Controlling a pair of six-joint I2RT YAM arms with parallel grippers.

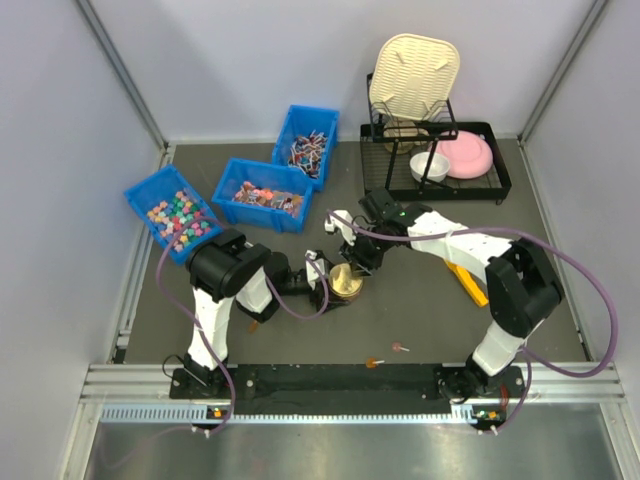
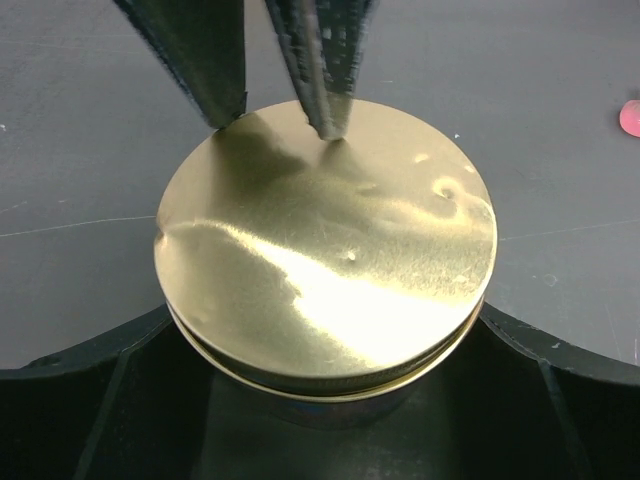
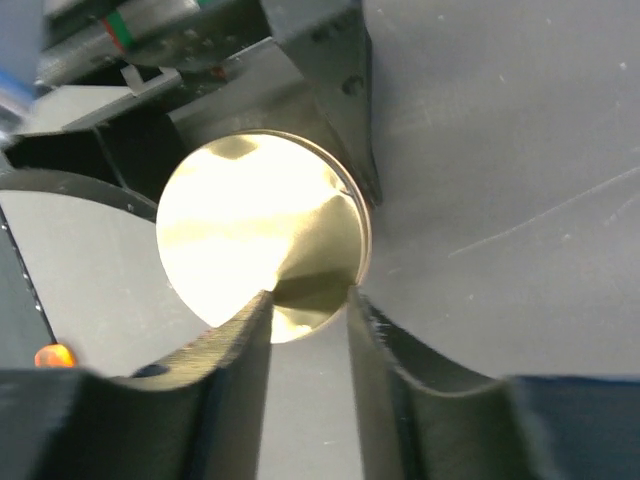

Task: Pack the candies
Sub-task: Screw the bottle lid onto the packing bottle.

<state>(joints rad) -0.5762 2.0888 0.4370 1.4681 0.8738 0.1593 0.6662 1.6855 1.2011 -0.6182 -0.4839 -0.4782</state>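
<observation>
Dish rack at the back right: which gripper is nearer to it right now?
Right. The right gripper sits at the far edge of the gold-lidded jar, on the side toward the dish rack; the left gripper holds that jar from the near-left, farther from the rack.

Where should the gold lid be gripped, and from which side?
By its rim, from straight above, fingers across its width. The gold lid is a flat disc facing up, so only its thin side wall gives purchase; the left gripper crowds its lower sides.
</observation>
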